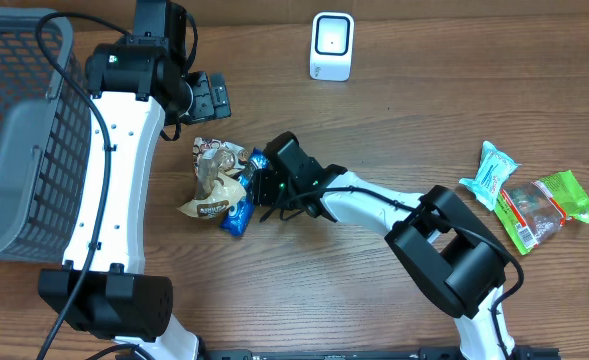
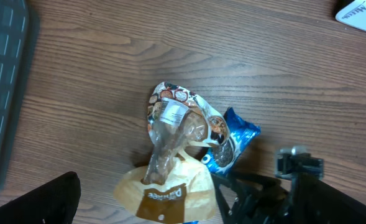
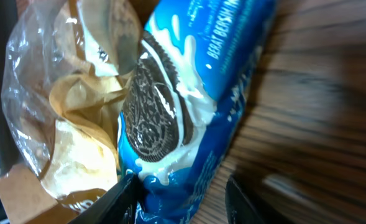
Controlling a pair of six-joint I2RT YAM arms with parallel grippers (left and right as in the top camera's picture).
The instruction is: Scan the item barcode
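Right wrist shows glossy blue packet point(image 3: 220, 74) against crinkled clear bag point(image 3: 58, 93).

Crumpled snack bag point(image 1: 214, 175) apparently touches the blue packet point(image 1: 238, 216), leaving jaws little room there.

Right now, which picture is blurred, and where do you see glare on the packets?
Right wrist view: the blue cookie packet is fairly sharp, but the table beside it is smeared by blur. Left wrist view: slightly soft, with pale glare on the clear snack bag. Overhead view: sharp and evenly lit, no strong glare.
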